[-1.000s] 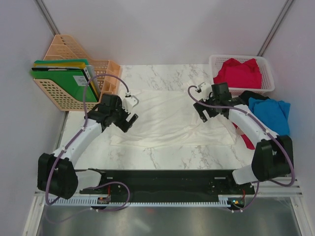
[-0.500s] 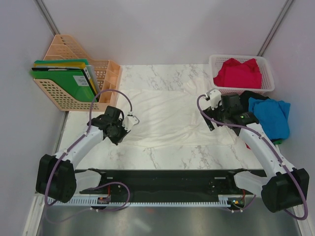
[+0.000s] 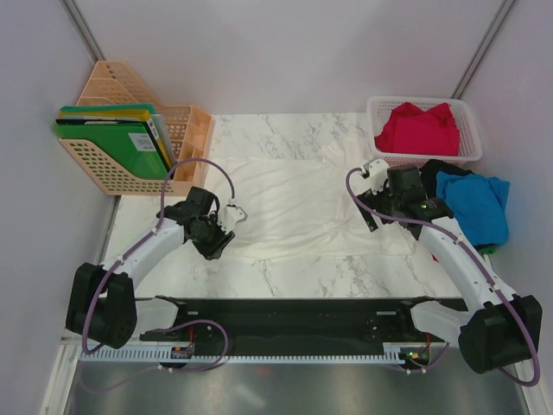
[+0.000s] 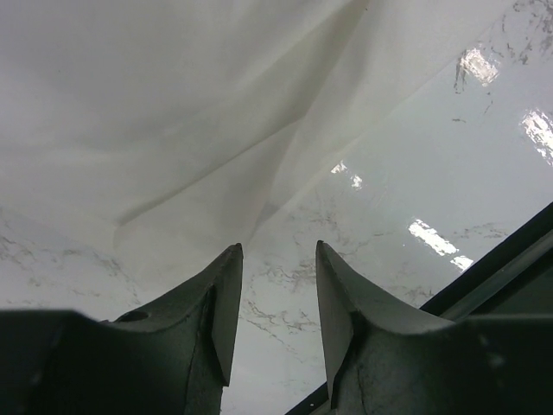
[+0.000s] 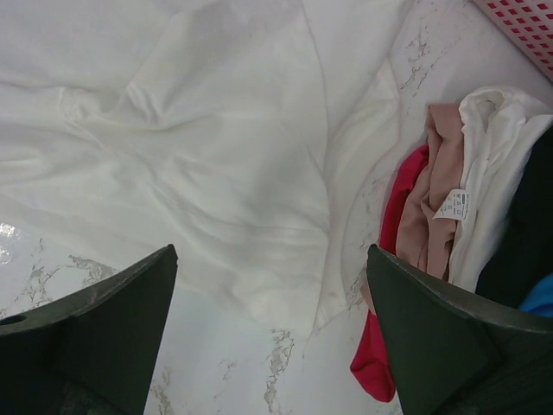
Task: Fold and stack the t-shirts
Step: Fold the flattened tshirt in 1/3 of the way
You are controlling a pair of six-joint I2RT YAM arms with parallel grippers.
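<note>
Both empty, left hand (image 4: 278, 245) narrowly apart at white t-shirt (image 3: 294, 203) edge, right hand (image 5: 270, 251) wide apart over it

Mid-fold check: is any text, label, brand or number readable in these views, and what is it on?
Sewn-in tag in the clothes pile beside the white t-shirt: dark print shows, but it is too small and blurred to read.
Green folders: no legible writing.
Nothing else in view carries readable text.
</note>
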